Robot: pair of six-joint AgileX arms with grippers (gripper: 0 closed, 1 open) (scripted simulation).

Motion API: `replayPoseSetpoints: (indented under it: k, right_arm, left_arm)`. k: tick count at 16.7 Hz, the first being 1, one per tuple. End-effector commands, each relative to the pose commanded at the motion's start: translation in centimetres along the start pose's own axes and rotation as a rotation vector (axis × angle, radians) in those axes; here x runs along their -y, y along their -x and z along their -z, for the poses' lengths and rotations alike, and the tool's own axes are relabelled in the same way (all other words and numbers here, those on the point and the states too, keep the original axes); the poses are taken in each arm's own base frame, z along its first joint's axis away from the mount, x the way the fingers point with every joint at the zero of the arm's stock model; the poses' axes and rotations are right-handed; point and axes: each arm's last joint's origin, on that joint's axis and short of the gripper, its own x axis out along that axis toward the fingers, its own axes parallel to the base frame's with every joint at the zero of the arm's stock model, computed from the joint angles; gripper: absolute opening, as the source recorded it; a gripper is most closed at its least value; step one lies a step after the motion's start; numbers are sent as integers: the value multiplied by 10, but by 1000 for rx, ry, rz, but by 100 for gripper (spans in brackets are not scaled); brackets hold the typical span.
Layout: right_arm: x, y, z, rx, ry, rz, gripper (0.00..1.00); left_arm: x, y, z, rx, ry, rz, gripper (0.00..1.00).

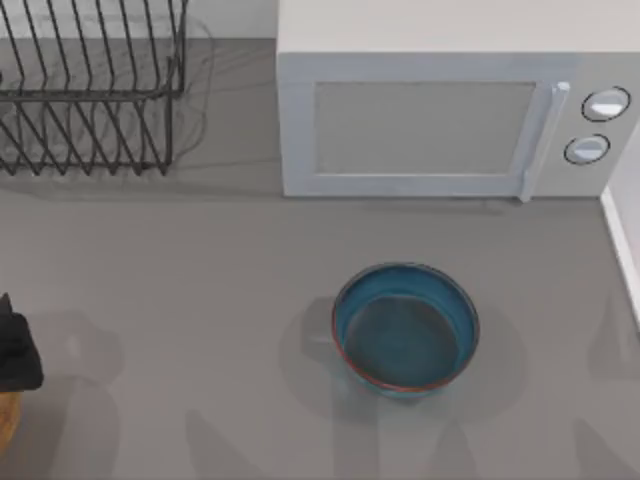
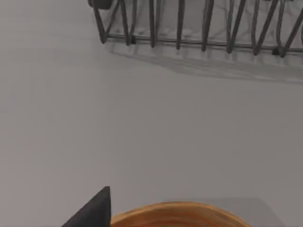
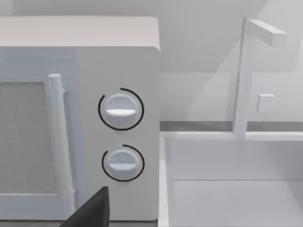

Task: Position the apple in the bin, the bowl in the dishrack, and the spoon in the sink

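Plainly, scene: the grey table [image 1: 200, 300] carried the things, seen from above.
Bowl: the teal-blue bowl [image 1: 405, 328] with its reddish-brown rim stood upright on the table, a little right of centre and in front of the microwave [image 1: 450, 110], apart from it. I could see nothing inside it.
Dishrack: the black wire dishrack [image 1: 90, 90] stood at the far left corner of the table, well apart from the bowl; my left wrist view showed its lower bars [image 2: 199, 28] across bare table, with nothing between the bars that I could make out.
Bin: a curved wood-coloured edge of the bin [image 1: 8, 415] showed at the table's left side, and its rim [image 2: 180, 215] lay close under my left wrist camera.
Left hand: my left hand [image 1: 15, 350] was a dark shape at the left edge, just above the bin's edge; whether its fingers were spread or closed, and whether it held anything, I could not tell.
Right hand: a dark finger tip [image 3: 92, 210] of it showed before the microwave's two dials [image 3: 120, 109]; its opening I could not tell.
Sink: the white sink [image 3: 232, 189] with its tap [image 3: 246, 75] sat just beside the microwave, on its right.
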Motion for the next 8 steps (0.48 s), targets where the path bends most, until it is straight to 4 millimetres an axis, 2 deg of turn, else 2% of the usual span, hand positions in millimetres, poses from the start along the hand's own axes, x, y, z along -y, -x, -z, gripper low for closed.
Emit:
replayPoseSetpoints:
  k: [4, 8]
  right_arm:
    - [0, 0, 0, 0, 0, 0, 100]
    - [0, 0, 0, 0, 0, 0, 100]
  left_arm:
    - [-3, 4, 10, 329, -9, 82, 100]
    - [-4, 4, 14, 434, -24, 106, 100]
